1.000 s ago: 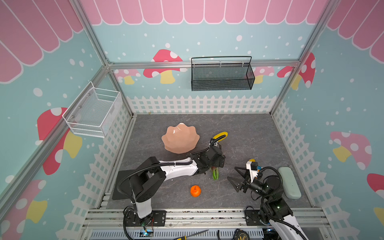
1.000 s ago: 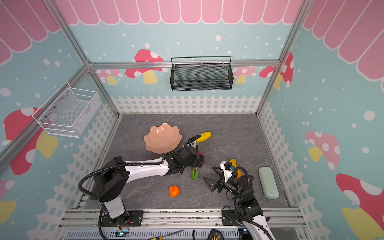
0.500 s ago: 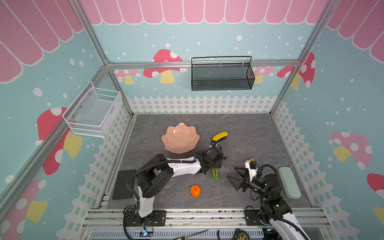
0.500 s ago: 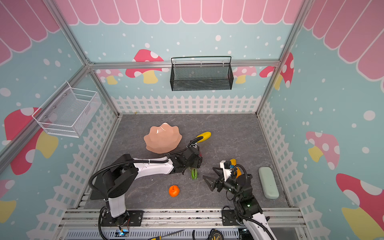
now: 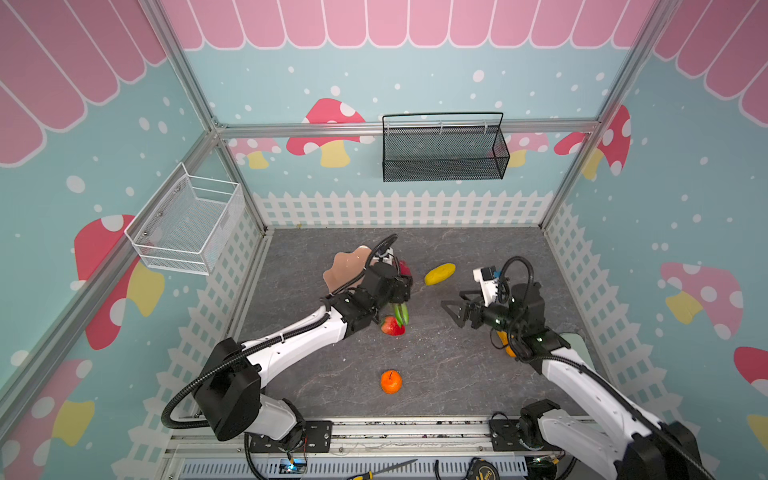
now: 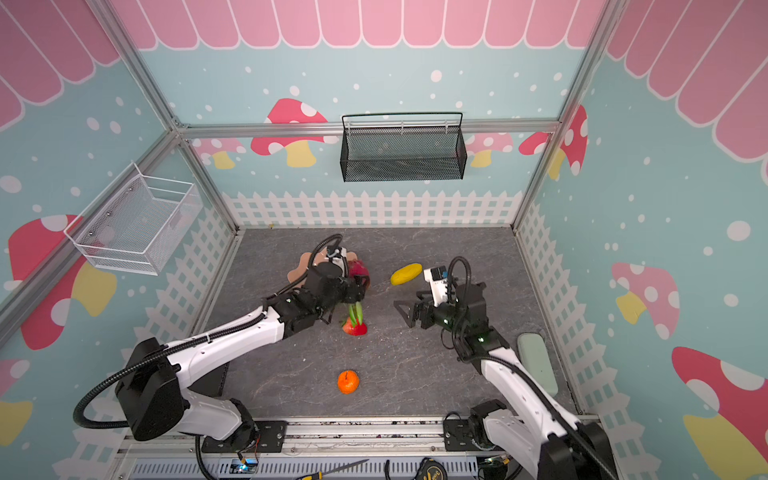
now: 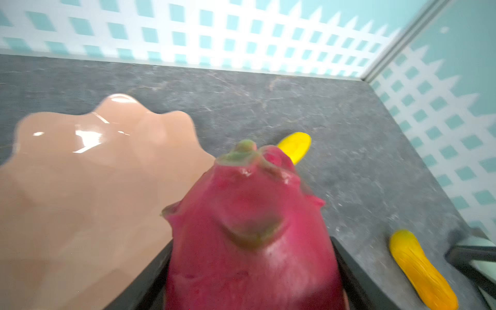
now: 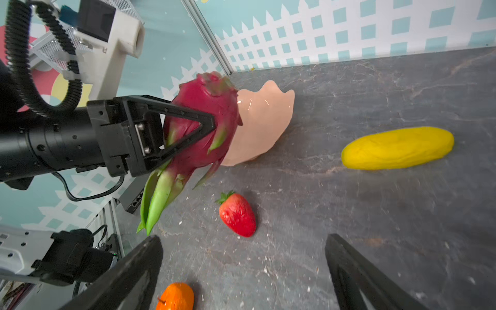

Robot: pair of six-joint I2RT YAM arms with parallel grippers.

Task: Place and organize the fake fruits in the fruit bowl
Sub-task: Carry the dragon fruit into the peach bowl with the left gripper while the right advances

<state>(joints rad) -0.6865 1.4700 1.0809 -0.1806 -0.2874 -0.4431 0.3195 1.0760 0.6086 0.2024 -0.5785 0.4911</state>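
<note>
Carrying the dragon fruit [image 8: 204, 115] over to the bowl [image 7: 88, 150] is the step you're in, by my read. The fruit is up off the table [image 5: 457, 374], clamped across its magenta body by the left gripper [image 7: 251, 247], magenta end up and green tips hanging down. In both top views it sits at the bowl's right edge, not over the middle. The part of the dish that shows holds nothing. To do it well, shift the fruit toward the bowl's centre first, high enough that the green tips clear the wavy rim. Then lower it till it rests on the dish, and only then part the jaws. The dish looks glossy and shallow and the fruit looks like smooth plastic, so a drop from height would likely skid or roll out; release low. Lay it to the far side, since four more need room. The strawberry [image 8: 237, 217] lies on the table near the hanging tips, not touching them; don't sweep it on the way. The yellow fruit [image 5: 439, 274] lies right of the bowl. The orange [image 5: 391, 381] is near the front edge, well apart. The orange-yellow fruit [image 7: 421, 271] lies on the table behind the right gripper [image 8: 243, 241], partly hidden in the top views. That gripper hangs with jaws wide apart, holding nothing, aimed at the strawberry. Hold it back till the bowl is free.
</note>
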